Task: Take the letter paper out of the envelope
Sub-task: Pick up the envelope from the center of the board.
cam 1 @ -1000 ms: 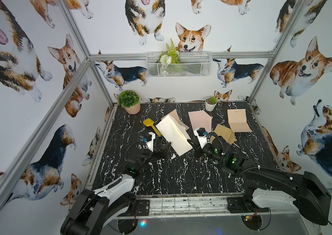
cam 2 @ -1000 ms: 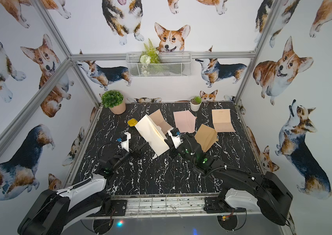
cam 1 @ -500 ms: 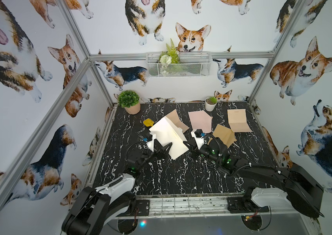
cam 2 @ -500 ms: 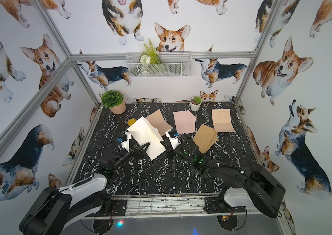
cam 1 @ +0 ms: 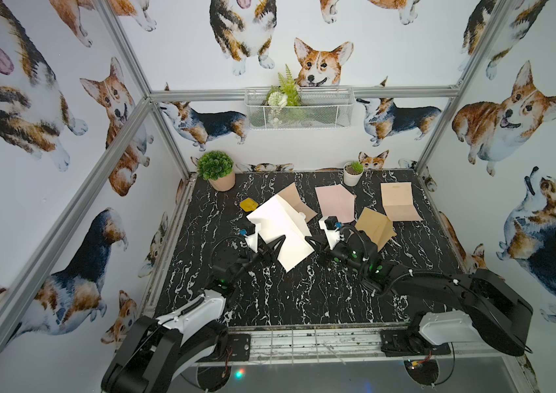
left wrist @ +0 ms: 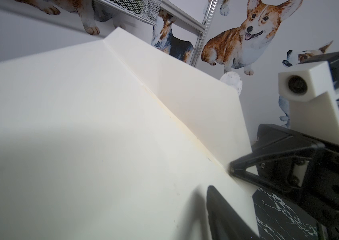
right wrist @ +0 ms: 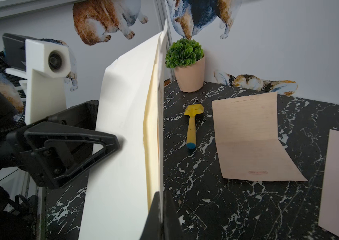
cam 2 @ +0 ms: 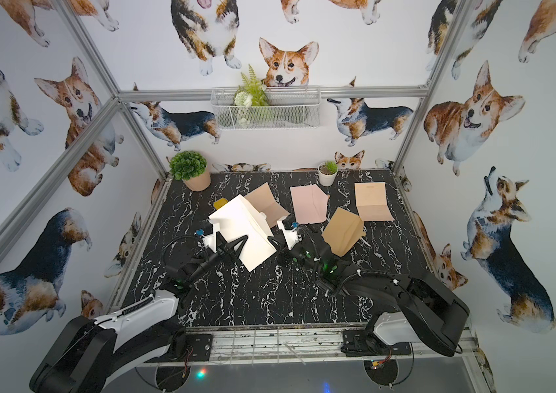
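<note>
Two grippers are meeting at the white envelope (cam 1: 280, 231), which is standing tilted over the table (cam 1: 286, 299), nearer the robot than the large potted plant (cam 1: 217, 170) and off to that plant's right. Whether its lowest corner is touching the marble, I cannot tell. The right gripper (right wrist: 159, 207) is pinching the envelope's edge on the side facing away from the plant, jaws together on it close to the flap's fold. The left gripper (cam 1: 271, 246) is straddling the edge on the plant's side with its jaws standing apart. One of its fingers (right wrist: 71, 145) is touching the envelope's broad face and the other is reaching behind, and nothing is being clamped there as far as the views are showing. The letter paper (right wrist: 149, 128) is sitting inside, showing only as a cream edge between the envelope's walls in the right wrist view. A yellow scraper (right wrist: 192, 124) is lying between the plant and the envelope.

By my reading, the step in hand is steadying the envelope between two holds, and the extraction itself is not yet begun. The next move is calling for one gripper to be holding the envelope firmly while the other is reaching into the open mouth, catching the cream sheet alone and drawing it out along the envelope's length. Pinching both walls together with the sheet is risking dragging everything at once.
</note>
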Available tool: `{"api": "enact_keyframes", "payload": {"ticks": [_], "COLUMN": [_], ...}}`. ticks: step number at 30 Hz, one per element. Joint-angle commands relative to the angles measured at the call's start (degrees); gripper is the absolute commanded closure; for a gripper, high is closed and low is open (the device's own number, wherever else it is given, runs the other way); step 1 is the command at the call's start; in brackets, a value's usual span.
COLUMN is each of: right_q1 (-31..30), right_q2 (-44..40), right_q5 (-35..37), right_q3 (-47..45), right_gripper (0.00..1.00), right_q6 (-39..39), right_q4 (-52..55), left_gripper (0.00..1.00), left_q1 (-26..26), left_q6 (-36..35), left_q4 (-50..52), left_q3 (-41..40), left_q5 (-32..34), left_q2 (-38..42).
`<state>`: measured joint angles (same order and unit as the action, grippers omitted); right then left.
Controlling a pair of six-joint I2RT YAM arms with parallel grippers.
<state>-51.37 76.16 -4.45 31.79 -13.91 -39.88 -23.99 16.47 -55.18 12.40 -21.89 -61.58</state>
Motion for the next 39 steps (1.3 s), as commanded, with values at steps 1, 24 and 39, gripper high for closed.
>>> {"api": "enact_keyframes", "payload": {"ticks": [1, 24, 39], "right_q1": [0.13, 0.27, 0.24], "right_q2": [0.04, 1.54, -3.28], "right_q5": [1.62, 2.12, 4.81], "right_q3": [-0.58, -0.59, -1.96], "right_gripper": [1.00, 1.00, 0.93], "right_q6": [-1.05, -1.90, -0.27], "right_q4": [-3.76, -3.41, 1.62], "left_gripper": [0.42, 0.99, 1.00], "left_q1": [0.00, 0.00, 0.03], "left_q6": [-0.39, -0.39, -0.56], "left_q4": [-0.19, 1.47, 2.73], "left_q3": [0.30, 0.35, 0.48], "left_q5": [0.44, 2.20, 3.60], "left_q2": [0.32, 0.94, 1.29]}}
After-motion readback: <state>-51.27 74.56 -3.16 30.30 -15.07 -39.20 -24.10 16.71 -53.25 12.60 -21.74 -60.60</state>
